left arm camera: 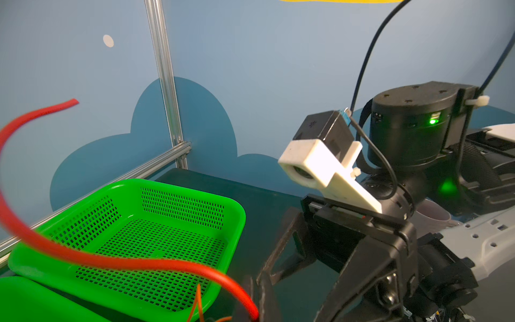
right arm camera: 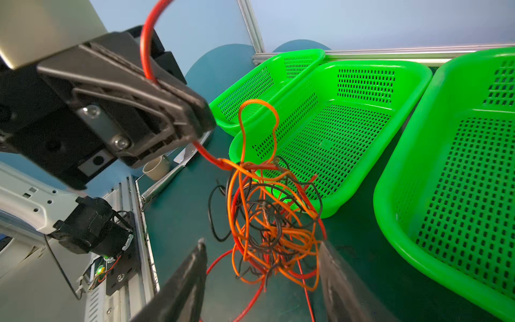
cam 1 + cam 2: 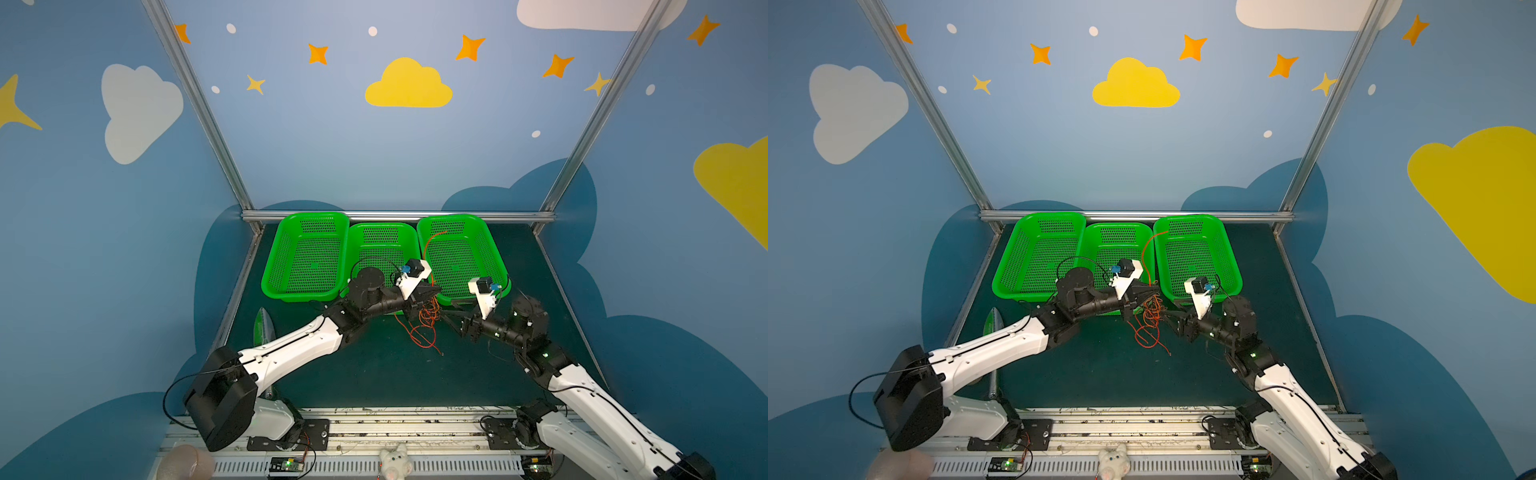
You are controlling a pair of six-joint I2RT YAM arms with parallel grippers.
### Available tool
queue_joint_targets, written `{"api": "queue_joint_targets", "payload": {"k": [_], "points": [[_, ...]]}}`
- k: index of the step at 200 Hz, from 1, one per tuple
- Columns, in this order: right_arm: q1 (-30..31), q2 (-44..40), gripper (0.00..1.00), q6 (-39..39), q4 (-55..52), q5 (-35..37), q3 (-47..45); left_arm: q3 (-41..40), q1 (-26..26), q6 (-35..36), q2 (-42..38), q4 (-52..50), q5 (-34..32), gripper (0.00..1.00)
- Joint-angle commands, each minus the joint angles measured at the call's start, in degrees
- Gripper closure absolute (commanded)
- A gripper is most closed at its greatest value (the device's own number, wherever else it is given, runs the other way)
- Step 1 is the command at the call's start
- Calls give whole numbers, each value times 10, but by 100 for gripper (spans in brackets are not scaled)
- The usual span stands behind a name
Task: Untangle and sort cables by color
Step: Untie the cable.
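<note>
Nearest the front edge, a loose red loop of the cables (image 3: 424, 338) trails onto the dark mat (image 3: 374, 374), with one free end pointing toward 5 o'clock. Just beyond it, at mid-table in both top views, the rest of the cables bunch into a knot. Thin red, orange and black strands wind through one another. Orange is the most plentiful, black threads through the core, and one tall orange loop stands above the bunch.

The right gripper (image 2: 262, 244) sits at 3 o'clock of the knot. It is released, with its fingers wide apart on either side of the bunch; whether they touch it cannot be told.

At 12 o'clock of the knot the left gripper (image 2: 202, 122) is clenched on a single red cable (image 2: 145, 41). Below the jaws this cable runs straight into the knot. Above them it arcs free toward 12 o'clock, its end curving over the right-hand basket.

Farthest back, three green perforated baskets (image 3: 311, 215) stand side by side along the rear rail.
</note>
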Motion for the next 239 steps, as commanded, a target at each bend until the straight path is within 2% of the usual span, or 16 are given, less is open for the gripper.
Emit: {"api": "queue_joint_targets", "payload": {"k": [1, 17, 33, 49, 67, 92, 141, 203, 239], "points": [[10, 32, 37, -2, 18, -14, 23, 21, -1, 2, 7, 8, 16, 97], [12, 64, 41, -2, -13, 2, 52, 22, -3, 0, 9, 10, 18, 97], [12, 86, 51, 24, -53, 11, 84, 23, -4, 0, 8, 9, 18, 97], [11, 103, 64, 24, -81, 13, 107, 24, -5, 0, 5, 8, 18, 97], [11, 114, 84, 29, -72, 10, 105, 26, -6, -2, 1, 5, 22, 97], [11, 132, 100, 33, -62, 13, 94, 32, -6, -8, -2, 5, 32, 97], [3, 160, 100, 51, -108, 94, 91, 74, -1, -9, -13, -30, 64, 97], [-4, 235, 100, 100, -166, 105, 98, 150, 19, 4, -31, -88, 66, 97], [-11, 276, 100, 111, -197, 82, 117, 199, 31, 12, -39, -131, 56, 97]]}}
